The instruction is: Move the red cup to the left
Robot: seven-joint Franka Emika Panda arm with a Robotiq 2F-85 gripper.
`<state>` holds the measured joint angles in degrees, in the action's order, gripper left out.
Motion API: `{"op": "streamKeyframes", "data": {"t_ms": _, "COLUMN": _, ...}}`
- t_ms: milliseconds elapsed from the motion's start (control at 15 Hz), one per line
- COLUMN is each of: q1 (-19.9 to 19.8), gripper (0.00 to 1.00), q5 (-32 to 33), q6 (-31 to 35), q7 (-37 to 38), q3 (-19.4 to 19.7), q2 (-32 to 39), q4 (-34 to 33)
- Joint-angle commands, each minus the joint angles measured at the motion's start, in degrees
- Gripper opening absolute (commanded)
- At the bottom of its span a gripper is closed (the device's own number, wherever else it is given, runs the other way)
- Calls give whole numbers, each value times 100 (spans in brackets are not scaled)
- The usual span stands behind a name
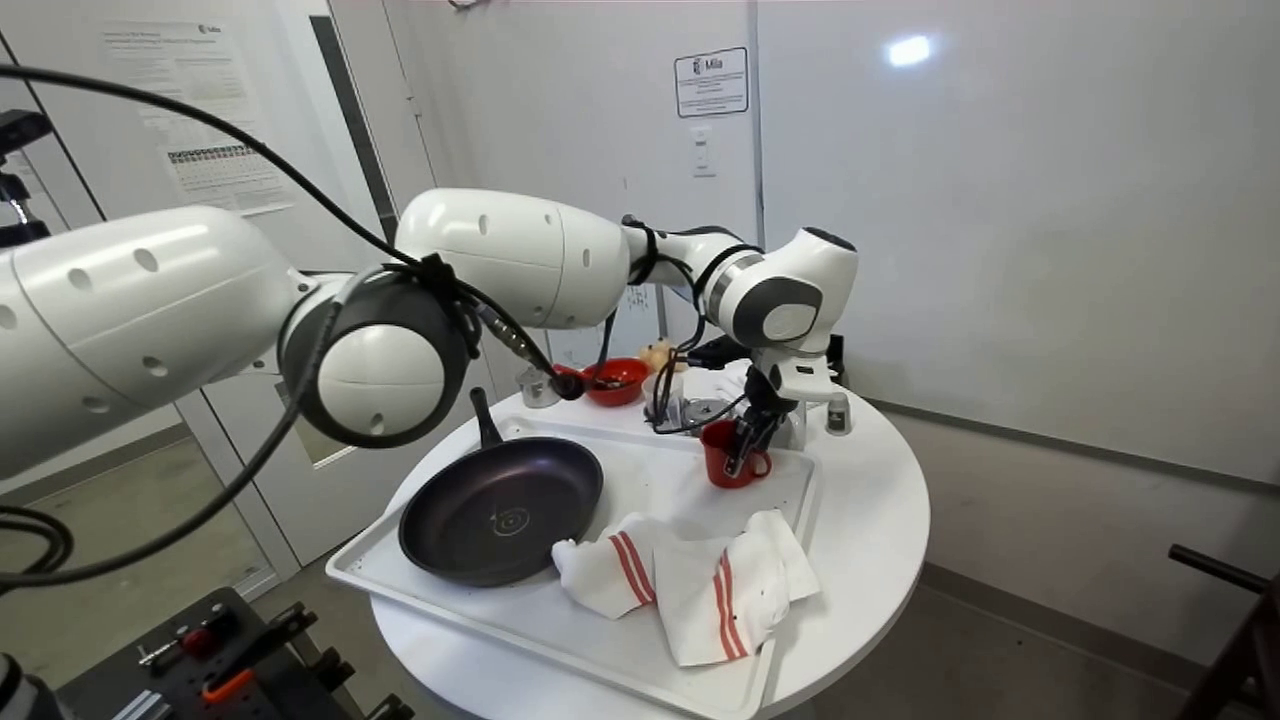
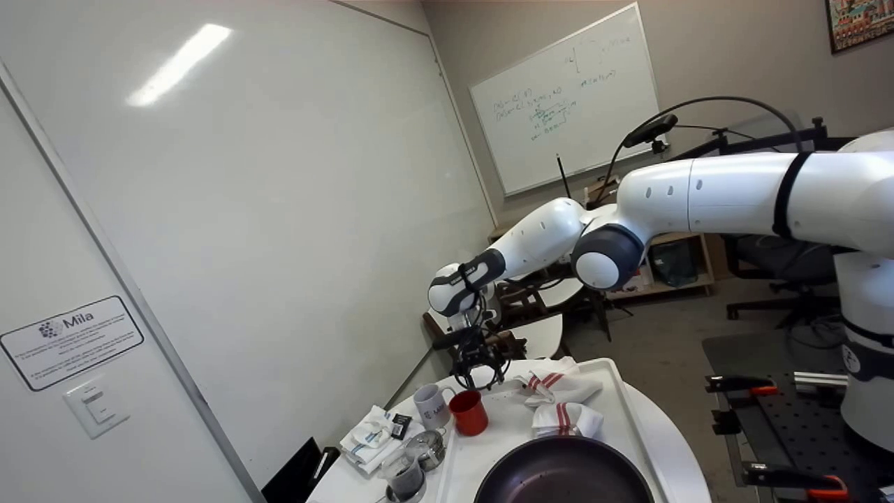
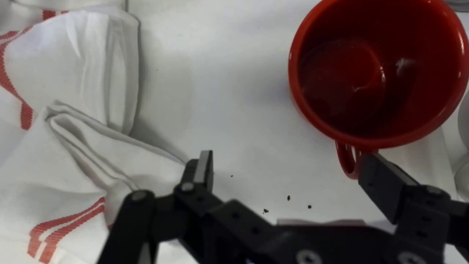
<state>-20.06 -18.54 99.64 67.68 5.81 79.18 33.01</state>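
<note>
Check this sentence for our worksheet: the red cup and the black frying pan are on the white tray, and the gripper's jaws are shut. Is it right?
Not quite: the jaws are not shut. The wrist view shows the gripper open, its jaws standing well apart. The red cup and the black frying pan are on the white tray, as stated.

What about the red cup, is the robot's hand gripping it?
No: in the wrist view, the hand has its fingers wide apart, not closed on the red cup.
</note>
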Motion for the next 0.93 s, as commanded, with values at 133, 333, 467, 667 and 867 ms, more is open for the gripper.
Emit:
{"op": "streamKeyframes", "data": {"t_ms": 133, "q1": -77, "gripper": 100, "q5": 224, "q6": -225, "q7": 161, "q3": -201, "q2": 380, "q4": -723}}
{"op": "streamKeyframes", "data": {"t_ms": 333, "q1": -79, "gripper": 100, "q5": 272, "q6": -218, "q7": 171, "q3": -237, "q2": 474, "q4": -885}}
{"op": "streamKeyframes", "data": {"t_ms": 467, "q1": -86, "gripper": 88, "q5": 293, "q6": -216, "q7": 167, "q3": -262, "q2": 520, "q4": -954}}
{"op": "streamKeyframes", "data": {"t_ms": 667, "q1": -97, "gripper": 60, "q5": 328, "q6": -216, "q7": 163, "q3": -293, "q2": 588, "q4": -1058}}
{"op": "streamKeyframes", "data": {"t_ms": 867, "q1": -108, "gripper": 61, "q5": 362, "q6": -213, "q7": 158, "q3": -324, "q2": 630, "q4": -1142}}
